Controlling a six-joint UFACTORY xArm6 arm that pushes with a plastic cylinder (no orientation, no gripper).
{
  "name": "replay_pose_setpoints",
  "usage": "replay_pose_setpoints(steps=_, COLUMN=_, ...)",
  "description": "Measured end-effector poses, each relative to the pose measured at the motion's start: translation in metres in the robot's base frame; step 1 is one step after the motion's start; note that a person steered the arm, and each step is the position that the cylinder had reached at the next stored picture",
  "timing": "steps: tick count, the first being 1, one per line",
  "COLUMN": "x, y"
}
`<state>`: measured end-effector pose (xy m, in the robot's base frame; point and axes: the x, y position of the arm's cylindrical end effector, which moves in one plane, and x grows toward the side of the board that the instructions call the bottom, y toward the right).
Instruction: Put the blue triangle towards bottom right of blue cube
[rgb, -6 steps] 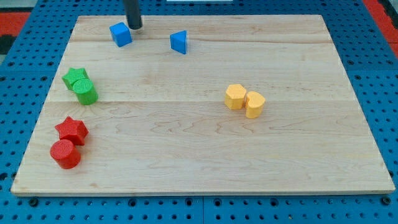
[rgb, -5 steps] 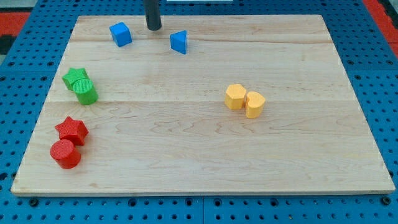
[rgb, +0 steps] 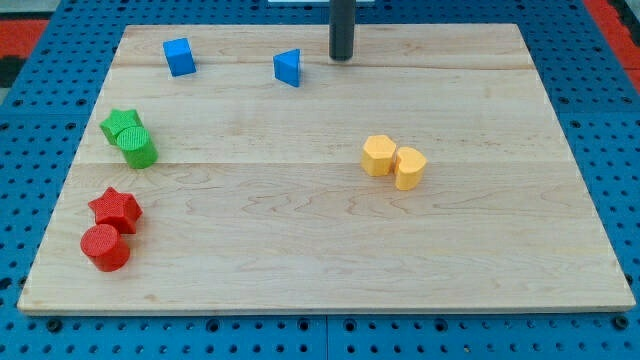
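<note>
The blue cube (rgb: 179, 57) sits near the view's top left of the wooden board (rgb: 320, 250). The blue triangle (rgb: 288, 67) lies to its right, near the top edge, well apart from it. My tip (rgb: 342, 57) is down on the board just right of the blue triangle and slightly above it, with a small gap between them.
A green star (rgb: 119, 124) and a green cylinder (rgb: 137, 148) touch at the left. A red star (rgb: 116, 208) and a red cylinder (rgb: 105, 247) sit at the lower left. Two yellow blocks (rgb: 379, 156) (rgb: 409, 167) touch right of centre.
My tip has moved right along the top edge, from beside the blue cube to the right of the blue triangle. The blue cube has shifted a little left. The triangle has not moved.
</note>
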<state>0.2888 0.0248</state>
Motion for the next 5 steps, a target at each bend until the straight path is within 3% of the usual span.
replay_pose_setpoints(steps=2, x=-0.007, y=-0.064)
replay_pose_setpoints(steps=5, x=-0.017, y=-0.052)
